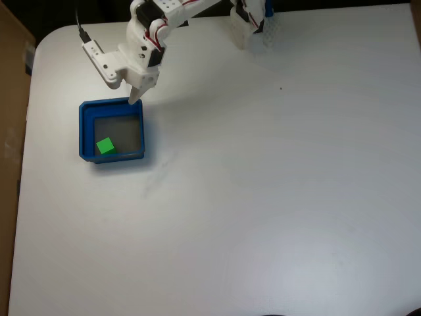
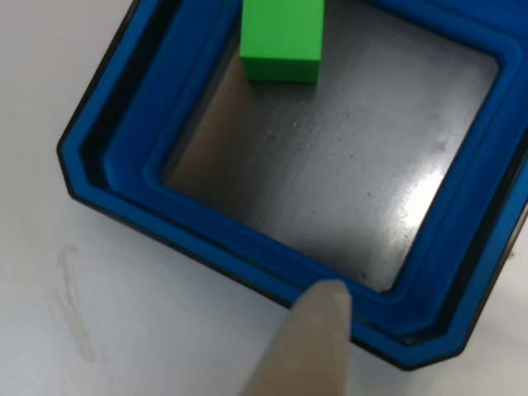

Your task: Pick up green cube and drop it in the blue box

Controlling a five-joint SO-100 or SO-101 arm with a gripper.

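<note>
The green cube [image 1: 105,146] lies on the grey floor of the blue box [image 1: 85,131], in the box's lower left corner in the fixed view. In the other view the green cube [image 2: 281,37] rests at the top edge, against the far wall of the blue box [image 2: 206,235]. My white gripper [image 1: 135,99] hangs over the box's upper right rim, apart from the cube. One pale fingertip [image 2: 318,330] shows over the near wall. Nothing is held. The second finger is hidden, so the jaw gap is unclear.
The box stands at the left of a white table [image 1: 263,197]. The table's left edge and a brown surface [image 1: 10,99] lie beyond it. The arm's base [image 1: 250,23] is at the top middle. A black cable [image 1: 81,31] runs to the wrist.
</note>
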